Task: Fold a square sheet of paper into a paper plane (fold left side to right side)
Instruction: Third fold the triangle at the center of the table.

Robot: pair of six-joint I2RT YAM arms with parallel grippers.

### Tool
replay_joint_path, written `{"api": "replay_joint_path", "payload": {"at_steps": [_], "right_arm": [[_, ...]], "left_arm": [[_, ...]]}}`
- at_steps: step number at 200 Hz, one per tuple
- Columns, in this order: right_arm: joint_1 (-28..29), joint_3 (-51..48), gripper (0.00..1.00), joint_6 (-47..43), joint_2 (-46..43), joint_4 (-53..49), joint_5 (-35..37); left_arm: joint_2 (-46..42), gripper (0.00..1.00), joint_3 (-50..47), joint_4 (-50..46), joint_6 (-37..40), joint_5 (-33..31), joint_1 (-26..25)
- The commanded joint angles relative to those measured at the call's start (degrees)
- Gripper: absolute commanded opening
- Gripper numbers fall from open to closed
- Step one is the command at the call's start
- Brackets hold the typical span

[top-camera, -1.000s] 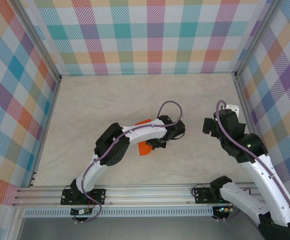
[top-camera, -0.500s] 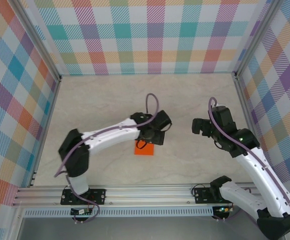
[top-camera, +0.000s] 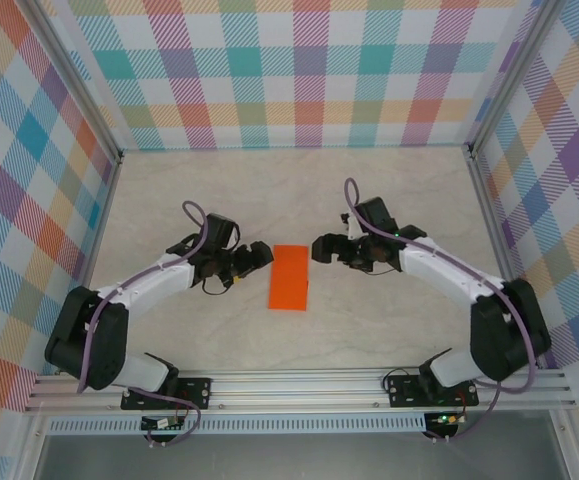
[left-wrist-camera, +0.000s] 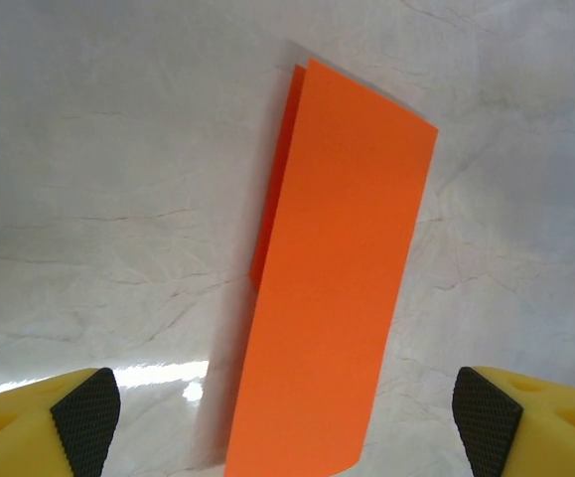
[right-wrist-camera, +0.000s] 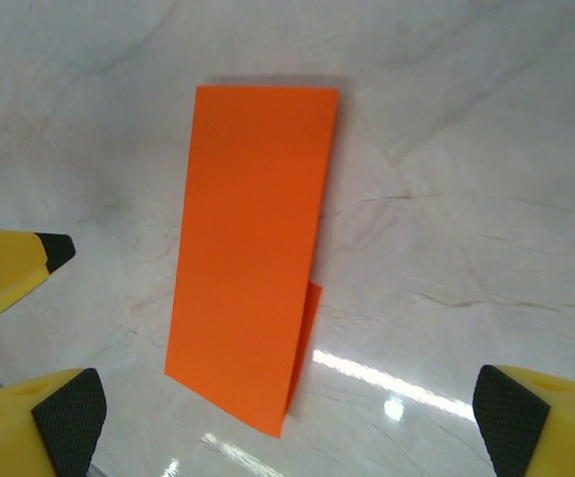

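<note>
The square sheet of paper point(top-camera: 290, 277) lies flat mid-table, folded in half into a narrow bright orange rectangle. In the left wrist view the paper point(left-wrist-camera: 337, 268) shows a sliver of its lower layer along one long edge. The paper point(right-wrist-camera: 252, 248) shows the same sliver in the right wrist view. My left gripper point(top-camera: 261, 254) hovers open just left of the sheet's far end, its pads point(left-wrist-camera: 83, 417) wide apart and holding nothing. My right gripper point(top-camera: 321, 247) hovers open just right of that end, its pads point(right-wrist-camera: 510, 417) also spread and holding nothing.
The table point(top-camera: 389, 190) is pale marble, ringed by checked walls and metal posts. An aluminium rail point(top-camera: 299, 385) runs along the near edge. A yellow finger of the left gripper point(right-wrist-camera: 9, 268) shows at the left of the right wrist view.
The left arm has drawn back to the left off the paper, uncovering it as a narrow rectangle. The right arm has swung in from the right to the sheet's other side.
</note>
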Motion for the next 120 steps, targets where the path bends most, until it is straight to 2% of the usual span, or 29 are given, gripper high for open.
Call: {"api": "replay_joint_path", "payload": {"at_steps": [1,41,120], "right_arm": [[1.10,3.35,0.96,3.30,4.83,8.17,-6.32],[2.05,4.18,0.96,4.36,8.78,10.00,-6.36],[2.20,2.72,0.96,2.07,5.98,6.84,-4.12]], "left_arm": [[3.53,0.89,-0.18,11.11,-1.77,9.12,0.82],[11.11,0.85,0.77,14.86,-2.53,11.23,0.81],[17.38,0.72,1.23,18.97,-3.65,14.19,0.75]]}}
